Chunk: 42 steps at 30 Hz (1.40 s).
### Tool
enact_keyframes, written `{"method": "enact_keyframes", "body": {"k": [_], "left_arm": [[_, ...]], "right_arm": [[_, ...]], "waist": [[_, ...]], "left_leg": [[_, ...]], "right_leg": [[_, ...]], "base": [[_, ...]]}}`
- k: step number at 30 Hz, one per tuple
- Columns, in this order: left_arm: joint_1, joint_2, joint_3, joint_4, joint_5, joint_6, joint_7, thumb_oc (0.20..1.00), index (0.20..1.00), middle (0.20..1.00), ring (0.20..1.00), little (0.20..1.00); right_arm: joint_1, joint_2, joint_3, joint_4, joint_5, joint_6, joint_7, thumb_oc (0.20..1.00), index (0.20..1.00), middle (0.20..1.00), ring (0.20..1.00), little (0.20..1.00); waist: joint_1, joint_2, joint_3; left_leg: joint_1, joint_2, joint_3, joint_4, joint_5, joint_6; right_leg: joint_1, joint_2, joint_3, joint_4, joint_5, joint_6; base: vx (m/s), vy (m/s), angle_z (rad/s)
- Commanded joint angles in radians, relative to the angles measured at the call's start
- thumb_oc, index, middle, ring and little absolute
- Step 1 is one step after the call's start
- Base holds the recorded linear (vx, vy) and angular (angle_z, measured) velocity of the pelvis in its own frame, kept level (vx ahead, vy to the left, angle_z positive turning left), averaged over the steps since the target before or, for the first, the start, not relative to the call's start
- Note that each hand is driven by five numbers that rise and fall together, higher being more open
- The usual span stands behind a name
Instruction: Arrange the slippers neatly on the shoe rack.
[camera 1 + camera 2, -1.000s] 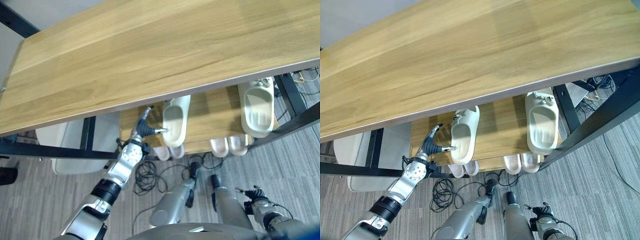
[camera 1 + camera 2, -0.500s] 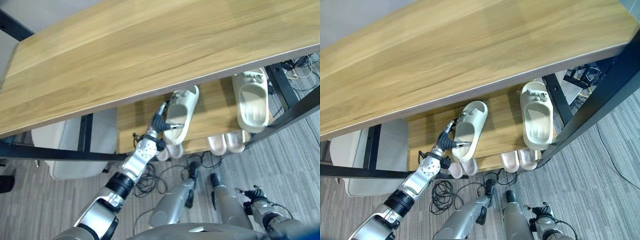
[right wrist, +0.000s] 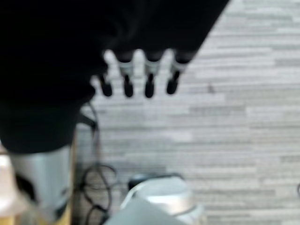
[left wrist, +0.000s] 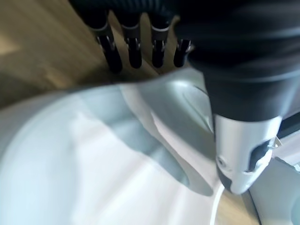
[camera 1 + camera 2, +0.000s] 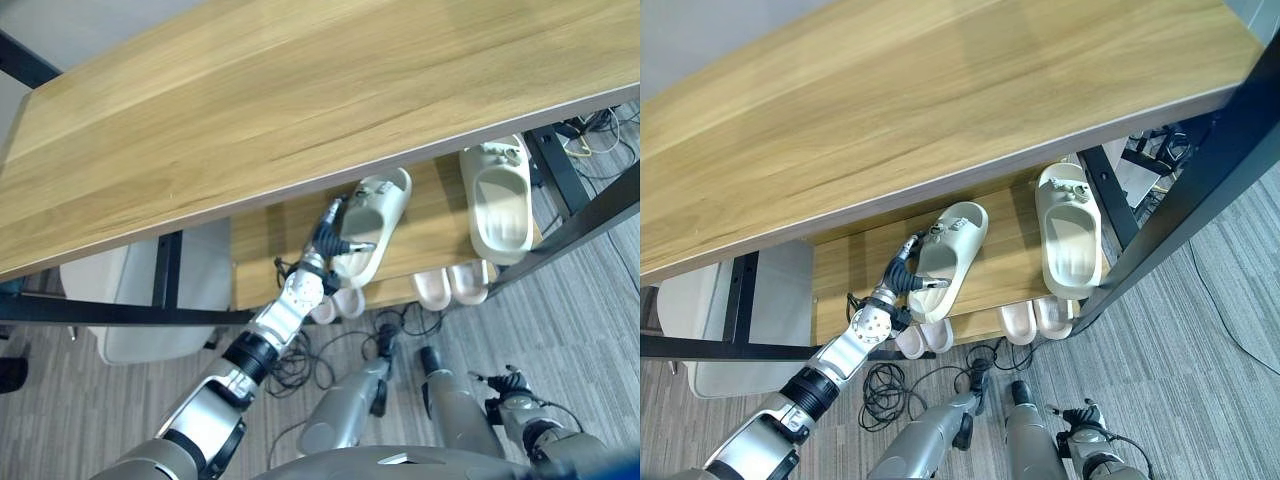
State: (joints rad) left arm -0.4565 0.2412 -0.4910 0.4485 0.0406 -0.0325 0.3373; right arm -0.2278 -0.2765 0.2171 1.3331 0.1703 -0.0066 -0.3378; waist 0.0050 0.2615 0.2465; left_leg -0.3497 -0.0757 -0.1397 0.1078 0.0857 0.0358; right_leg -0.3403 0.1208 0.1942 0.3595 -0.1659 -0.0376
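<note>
Slipper pushed at its edge by the open left hand, lying crooked on the rack shelf; its mate sits straight nearby. Straightening remains. Right hand hangs slack, fingers relaxed.

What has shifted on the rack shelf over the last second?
The left hand, open against the side of the left slipper, has swung that slipper from lying straight to slanting, toe angled toward the right slipper. The hand's spread has not changed. The right slipper, the pairs on the lower shelf and the right hand, low over the floor, stayed put.
</note>
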Motion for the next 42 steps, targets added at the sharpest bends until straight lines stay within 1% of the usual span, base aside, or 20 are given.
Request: {"method": "enact_keyframes", "body": {"k": [1,2,4,7,10,12,13,15,17,21,24,34,37,38,39,42], "left_arm": [[-0.035,-0.020,0.054,0.041,0.071,-0.008,0.064,1.000,1.000,1.000,1.000,1.000],[-0.029,0.006,0.074,0.026,0.098,-0.010,0.074,1.000,1.000,1.000,1.000,1.000],[-0.024,0.019,0.084,0.015,0.111,-0.008,0.077,1.000,1.000,1.000,1.000,1.000],[0.002,0.063,0.113,-0.027,0.151,-0.012,0.077,1.000,1.000,1.000,1.000,1.000],[0.059,0.114,0.152,-0.079,0.171,-0.018,0.062,1.000,1.000,1.000,1.000,1.000],[0.081,0.127,0.166,-0.100,0.173,-0.018,0.055,1.000,1.000,1.000,1.000,1.000],[0.120,0.149,0.185,-0.125,0.176,-0.024,0.042,1.000,1.000,1.000,1.000,1.000],[0.139,0.160,0.196,-0.147,0.172,-0.025,0.033,1.000,1.000,1.000,1.000,1.000],[0.196,0.190,0.220,-0.202,0.170,-0.035,0.004,1.000,1.000,1.000,1.000,1.000],[0.288,0.239,0.243,-0.297,0.183,-0.047,-0.050,1.000,1.000,1.000,1.000,1.000],[0.321,0.254,0.240,-0.323,0.196,-0.051,-0.071,1.000,1.000,1.000,1.000,1.000],[0.346,0.236,0.194,-0.335,0.196,-0.049,-0.110,1.000,1.000,1.000,1.000,1.000],[0.338,0.212,0.168,-0.308,0.192,-0.047,-0.112,1.000,1.000,1.000,1.000,1.000],[0.326,0.190,0.155,-0.285,0.186,-0.042,-0.106,1.000,1.000,1.000,1.000,1.000],[0.324,0.189,0.154,-0.283,0.187,-0.043,-0.105,1.000,1.000,1.000,1.000,1.000],[0.306,0.149,0.130,-0.255,0.166,-0.036,-0.090,1.000,1.000,1.000,1.000,1.000]], "right_arm": [[0.017,-0.001,-0.010,-0.002,-0.028,0.001,-0.018,1.000,1.000,1.000,1.000,1.000],[0.022,0.000,-0.017,0.000,-0.029,-0.002,-0.016,1.000,1.000,1.000,1.000,1.000],[0.025,0.000,-0.018,0.000,-0.029,-0.005,-0.016,1.000,1.000,1.000,1.000,1.000],[0.032,0.002,-0.029,-0.001,-0.024,-0.010,-0.011,1.000,1.000,1.000,1.000,1.000],[0.036,0.004,-0.038,-0.004,-0.023,-0.010,-0.002,1.000,1.000,1.000,1.000,1.000],[0.040,0.007,-0.041,-0.006,-0.023,-0.010,0.001,1.000,1.000,1.000,1.000,1.000],[0.043,0.008,-0.048,-0.008,-0.022,-0.011,0.004,1.000,1.000,1.000,1.000,1.000],[0.046,0.009,-0.050,-0.009,-0.022,-0.010,0.006,1.000,1.000,1.000,1.000,1.000],[0.052,0.013,-0.060,-0.010,-0.022,-0.009,0.011,1.000,1.000,1.000,1.000,1.000],[0.059,0.016,-0.069,-0.014,-0.023,-0.009,0.014,1.000,1.000,1.000,1.000,1.000],[0.061,0.017,-0.070,-0.017,-0.023,-0.011,0.015,1.000,1.000,1.000,1.000,1.000],[0.053,0.016,-0.058,-0.021,-0.015,-0.011,0.020,1.000,1.000,1.000,1.000,1.000],[0.046,0.017,-0.048,-0.019,-0.014,-0.010,0.020,1.000,1.000,1.000,1.000,1.000],[0.042,0.018,-0.042,-0.020,-0.012,-0.011,0.020,1.000,1.000,1.000,1.000,1.000],[0.041,0.018,-0.043,-0.020,-0.012,-0.011,0.020,1.000,1.000,1.000,1.000,1.000],[0.037,0.017,-0.034,-0.024,-0.006,-0.014,0.012,1.000,1.000,1.000,1.000,1.000]], "waist": [[-0.006,0.033,-0.022],[-0.002,0.033,-0.026],[-0.001,0.032,-0.028],[0.007,0.030,-0.034],[0.018,0.026,-0.040],[0.021,0.025,-0.041],[0.028,0.027,-0.043],[0.029,0.027,-0.043],[0.037,0.031,-0.044],[0.049,0.033,-0.042],[0.051,0.032,-0.040],[0.047,0.031,-0.029],[0.042,0.033,-0.023],[0.039,0.031,-0.020],[0.039,0.031,-0.020],[0.034,0.025,-0.014]], "left_leg": [[-0.070,-0.084,0.044,0.056,-0.019,-0.018],[-0.072,-0.084,0.043,0.058,-0.019,-0.018],[-0.072,-0.084,0.042,0.059,-0.020,-0.019],[-0.069,-0.085,0.039,0.061,-0.022,-0.020],[-0.063,-0.087,0.034,0.064,-0.024,-0.022],[-0.062,-0.087,0.031,0.066,-0.025,-0.022],[-0.061,-0.088,0.027,0.068,-0.025,-0.023],[-0.061,-0.089,0.026,0.072,-0.026,-0.024],[-0.063,-0.091,0.021,0.077,-0.025,-0.024],[-0.062,-0.093,0.017,0.082,-0.026,-0.024],[-0.064,-0.093,0.014,0.087,-0.026,-0.024],[-0.072,-0.094,0.011,0.085,-0.017,-0.023],[-0.074,-0.092,0.012,0.084,-0.016,-0.022],[-0.075,-0.091,0.012,0.085,-0.016,-0.021],[-0.075,-0.091,0.012,0.085,-0.016,-0.021],[-0.078,-0.092,0.013,0.087,-0.015,-0.019]], "right_leg": [[0.024,-0.030,-0.009,-0.082,0.021,0.073],[0.024,-0.031,-0.013,-0.081,0.020,0.072],[0.025,-0.030,-0.014,-0.080,0.018,0.072],[0.030,-0.029,-0.019,-0.079,0.015,0.070],[0.043,-0.028,-0.025,-0.082,0.011,0.070],[0.045,-0.029,-0.028,-0.081,0.010,0.070],[0.048,-0.030,-0.031,-0.080,0.008,0.069],[0.051,-0.031,-0.033,-0.080,0.007,0.069],[0.054,-0.031,-0.036,-0.078,0.006,0.068],[0.059,-0.030,-0.041,-0.078,0.005,0.066],[0.059,-0.030,-0.043,-0.075,0.004,0.065],[0.044,-0.029,-0.049,-0.066,0.005,0.063],[0.039,-0.028,-0.048,-0.061,0.006,0.063],[0.036,-0.029,-0.048,-0.058,0.006,0.062],[0.036,-0.029,-0.048,-0.057,0.006,0.062],[0.029,-0.030,-0.046,-0.051,0.006,0.061]], "base": [[0.00,0.000,0.00],[0.00,0.000,0.00],[0.00,0.000,0.00],[0.00,-0.011,0.02],[0.01,-0.023,0.07],[0.00,-0.008,0.02],[-0.01,-0.009,0.03],[0.00,0.000,0.00],[-0.03,-0.016,0.05],[-0.03,-0.007,0.05],[-0.03,-0.015,0.01],[-0.02,-0.008,0.04],[0.00,0.000,0.00],[0.00,0.000,0.00],[0.00,0.000,0.00],[0.00,0.000,0.00]]}}
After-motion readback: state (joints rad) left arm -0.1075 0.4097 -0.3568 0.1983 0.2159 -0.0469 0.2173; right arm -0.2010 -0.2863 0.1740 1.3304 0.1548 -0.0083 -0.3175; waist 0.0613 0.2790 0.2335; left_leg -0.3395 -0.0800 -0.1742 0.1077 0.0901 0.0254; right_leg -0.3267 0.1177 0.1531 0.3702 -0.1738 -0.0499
